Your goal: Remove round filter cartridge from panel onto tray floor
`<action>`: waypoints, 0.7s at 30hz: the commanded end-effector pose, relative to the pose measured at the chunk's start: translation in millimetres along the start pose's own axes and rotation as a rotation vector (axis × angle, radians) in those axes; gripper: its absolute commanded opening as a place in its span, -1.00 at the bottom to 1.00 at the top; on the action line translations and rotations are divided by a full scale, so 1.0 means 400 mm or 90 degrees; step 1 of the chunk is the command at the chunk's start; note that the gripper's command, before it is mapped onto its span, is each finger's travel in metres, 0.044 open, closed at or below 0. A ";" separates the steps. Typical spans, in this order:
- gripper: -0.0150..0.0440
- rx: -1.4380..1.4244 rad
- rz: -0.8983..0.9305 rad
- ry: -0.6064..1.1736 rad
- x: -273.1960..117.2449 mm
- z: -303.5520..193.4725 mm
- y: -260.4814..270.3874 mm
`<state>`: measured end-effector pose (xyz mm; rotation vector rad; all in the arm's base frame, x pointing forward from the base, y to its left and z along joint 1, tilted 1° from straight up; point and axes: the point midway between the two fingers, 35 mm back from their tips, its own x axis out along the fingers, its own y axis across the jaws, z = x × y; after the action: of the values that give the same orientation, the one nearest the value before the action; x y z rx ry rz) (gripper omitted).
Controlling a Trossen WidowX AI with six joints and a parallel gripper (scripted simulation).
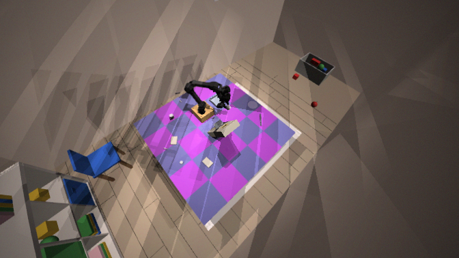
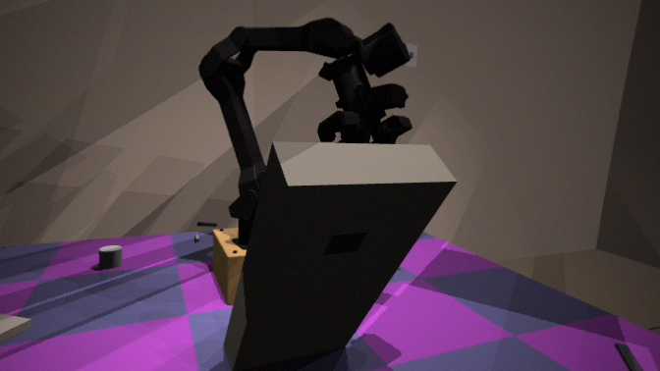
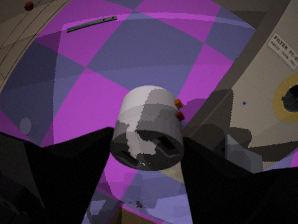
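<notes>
The white round cartridge (image 3: 150,106) (image 1: 228,107) is out of the panel, its two-slotted face toward the wrist camera, with small orange and red bits on its side. My gripper (image 3: 148,139) is shut on it, one dark finger on each side, and holds it in the air. The leaning beige service panel (image 1: 233,127) (image 2: 363,164) (image 3: 257,75) shows its empty round opening inside a yellow ring (image 3: 280,108) at the right of the wrist view. The tray (image 1: 215,100) lies beside the robot's base, partly behind the arm. In the exterior view the panel hides the cartridge and fingertips.
The wooden robot base (image 1: 202,112) (image 2: 228,275) stands near the panel. A thin grey bar (image 1: 260,119) (image 3: 92,24) lies beyond it. A grey cylinder (image 1: 171,117) (image 2: 110,257) and two pale flat blocks (image 1: 174,140) (image 1: 207,162) lie on the checkered mat.
</notes>
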<state>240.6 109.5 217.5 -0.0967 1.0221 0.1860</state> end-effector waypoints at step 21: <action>-0.49 -0.349 0.208 -0.013 -0.052 -0.139 0.271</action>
<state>174.6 194.1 207.6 -0.3847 0.9608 0.6835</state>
